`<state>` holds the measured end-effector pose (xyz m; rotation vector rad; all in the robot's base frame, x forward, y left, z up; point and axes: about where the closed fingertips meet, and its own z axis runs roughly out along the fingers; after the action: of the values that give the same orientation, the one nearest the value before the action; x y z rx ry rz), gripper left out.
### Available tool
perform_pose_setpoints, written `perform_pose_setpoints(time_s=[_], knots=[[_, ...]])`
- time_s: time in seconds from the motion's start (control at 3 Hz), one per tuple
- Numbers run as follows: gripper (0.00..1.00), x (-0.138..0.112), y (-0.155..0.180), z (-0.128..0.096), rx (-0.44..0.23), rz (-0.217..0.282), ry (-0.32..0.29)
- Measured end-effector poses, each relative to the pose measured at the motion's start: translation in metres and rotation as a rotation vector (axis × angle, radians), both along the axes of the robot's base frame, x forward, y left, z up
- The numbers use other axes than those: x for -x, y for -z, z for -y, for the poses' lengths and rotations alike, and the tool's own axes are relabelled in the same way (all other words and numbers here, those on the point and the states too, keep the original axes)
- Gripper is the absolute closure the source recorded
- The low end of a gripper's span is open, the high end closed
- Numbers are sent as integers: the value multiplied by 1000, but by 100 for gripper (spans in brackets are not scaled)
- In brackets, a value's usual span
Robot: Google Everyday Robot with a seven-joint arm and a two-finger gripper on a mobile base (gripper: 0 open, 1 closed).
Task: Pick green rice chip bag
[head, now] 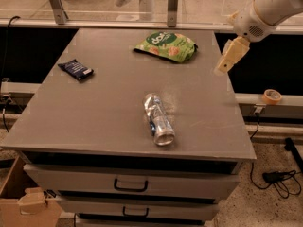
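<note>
The green rice chip bag (pixel 165 46) lies flat at the far middle of the grey table top (pixel 99 112); it is a light-green pouch with a dark green round logo. My gripper (pixel 221 69) hangs from the white arm (pixel 267 8) over the table's far right edge. It is to the right of the bag, apart from it and above the surface. Nothing shows in it.
A small dark blue packet (pixel 75 70) lies at the far left. A crushed clear plastic bottle (pixel 158 119) lies near the front middle. Drawers (pixel 129 186) are below the top. A tape roll (pixel 271 96) sits on a ledge at right, cables (pixel 279 178) on the floor, a cardboard box (pixel 19 202) at bottom left.
</note>
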<state>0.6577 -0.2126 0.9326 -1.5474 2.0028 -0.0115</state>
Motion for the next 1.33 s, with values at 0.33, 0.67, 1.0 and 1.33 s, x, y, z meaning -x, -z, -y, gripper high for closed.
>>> perform_pose_setpoints(time_s=[0.33,0.67,1.0,1.33], knots=[[0,-1,1,-2,-4,0,1],[0,-11,8,-12,-40,11,12],[0,-46,21,-39,-129,31,23],[0,-83,39,-60,-234,42,60]])
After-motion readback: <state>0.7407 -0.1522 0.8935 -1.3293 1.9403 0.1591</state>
